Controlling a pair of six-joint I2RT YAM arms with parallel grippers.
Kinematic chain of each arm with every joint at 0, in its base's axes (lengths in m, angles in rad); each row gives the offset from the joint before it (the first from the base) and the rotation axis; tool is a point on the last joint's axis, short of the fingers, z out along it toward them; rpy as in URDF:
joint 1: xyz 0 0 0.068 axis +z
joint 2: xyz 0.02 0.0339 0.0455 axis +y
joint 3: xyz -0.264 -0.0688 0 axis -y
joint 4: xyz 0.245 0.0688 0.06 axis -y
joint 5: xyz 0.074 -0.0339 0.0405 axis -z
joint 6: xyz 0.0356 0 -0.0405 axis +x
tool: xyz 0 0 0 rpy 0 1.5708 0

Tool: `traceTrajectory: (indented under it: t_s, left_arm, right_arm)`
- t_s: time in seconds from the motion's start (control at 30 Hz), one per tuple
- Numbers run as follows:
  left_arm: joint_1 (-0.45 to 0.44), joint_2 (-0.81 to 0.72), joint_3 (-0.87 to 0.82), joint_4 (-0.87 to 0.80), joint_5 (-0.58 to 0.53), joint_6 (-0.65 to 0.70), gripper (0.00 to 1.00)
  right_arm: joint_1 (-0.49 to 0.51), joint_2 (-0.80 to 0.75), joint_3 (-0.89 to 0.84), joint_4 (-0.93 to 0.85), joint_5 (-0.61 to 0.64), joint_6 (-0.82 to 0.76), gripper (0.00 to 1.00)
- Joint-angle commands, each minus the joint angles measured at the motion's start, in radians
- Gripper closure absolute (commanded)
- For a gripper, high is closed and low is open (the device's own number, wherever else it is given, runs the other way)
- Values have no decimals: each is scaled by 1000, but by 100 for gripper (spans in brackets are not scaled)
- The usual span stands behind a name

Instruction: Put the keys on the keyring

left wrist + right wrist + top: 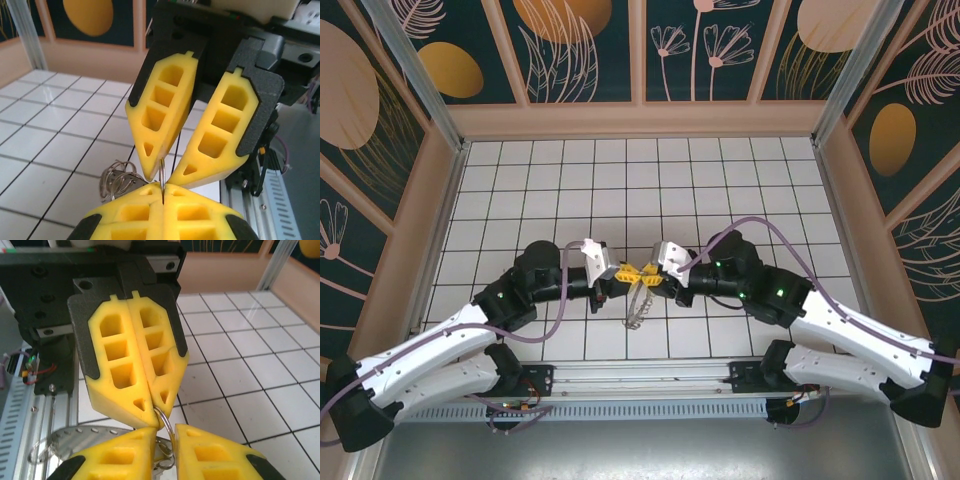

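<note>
Left gripper (163,189) pinched shut on thin coiled-wire keyring (118,181), right gripper (165,430) slightly parted

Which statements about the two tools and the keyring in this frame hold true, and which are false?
1. The left tool is shut on the keyring. True.
2. The right tool has its fingers pressed tightly together. False: there is a gap between them, and the ring's wire runs through it.
3. The keyring lies flat on the tiles, far from both tools. False: it hangs at the point where the two tools' tips meet.
4. The two tools meet tip to tip above the middle of the tiled table. True.
</note>
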Motion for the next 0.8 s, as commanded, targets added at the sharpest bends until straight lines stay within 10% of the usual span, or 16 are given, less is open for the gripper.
traceTrajectory:
  t_s: [0.0, 0.33, 0.77]
  left_arm:
    - [-13, -18, -2, 222, 79, -43, 100]
    - [-14, -35, -48, 355, 133, -100, 100]
    - [-13, 58, 119, -111, -42, 85, 91]
  right_arm:
    - [13, -3, -24, 82, -60, 28, 81]
    - [6, -28, -41, 133, -89, 32, 100]
    - [9, 82, 65, 0, -28, -38, 100]
